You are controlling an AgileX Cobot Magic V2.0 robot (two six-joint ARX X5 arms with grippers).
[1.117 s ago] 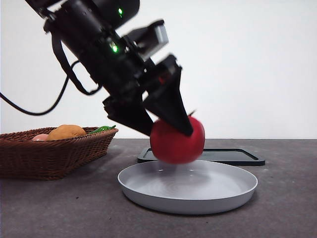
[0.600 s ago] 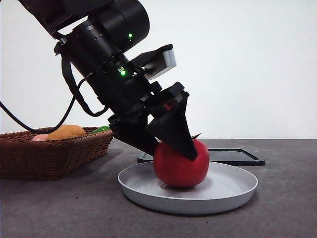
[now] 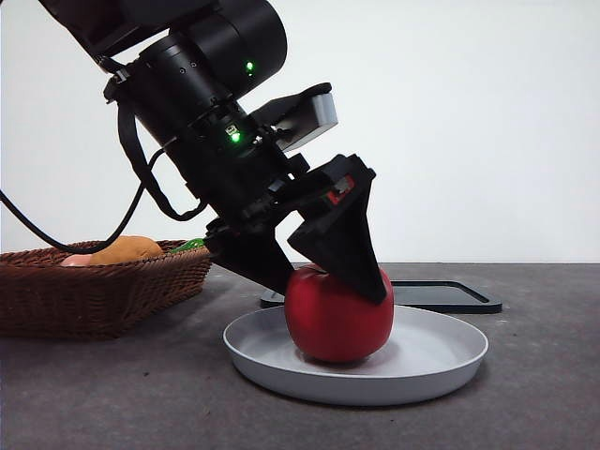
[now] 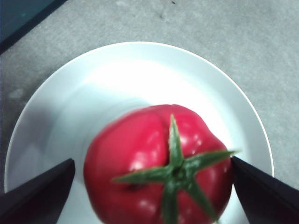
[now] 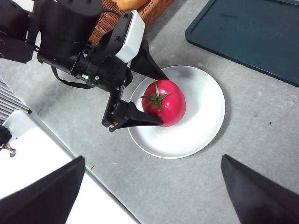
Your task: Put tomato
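Observation:
The glossy red tomato (image 3: 337,319) (image 4: 159,177) (image 5: 163,102) with its green star stem rests on the grey-white plate (image 3: 441,361) (image 4: 70,93) (image 5: 201,116), left of the plate's middle. My left gripper (image 3: 328,286) (image 4: 152,160) (image 5: 162,101) reaches down over it from the upper left. Its jaws stand open on either side of the tomato, with a small gap showing at one jaw. My right gripper (image 5: 152,158) hangs high above the table, open and empty.
A brown wicker basket (image 3: 94,291) at the left holds an orange-brown fruit (image 3: 127,248), a pale pink item (image 3: 75,260) and something green. A flat dark tray (image 3: 441,295) (image 5: 247,32) lies behind the plate.
The left gripper lowered the tomato from above the plate onto it. Its jaws then spread apart, and the tomato settled slightly to the left.

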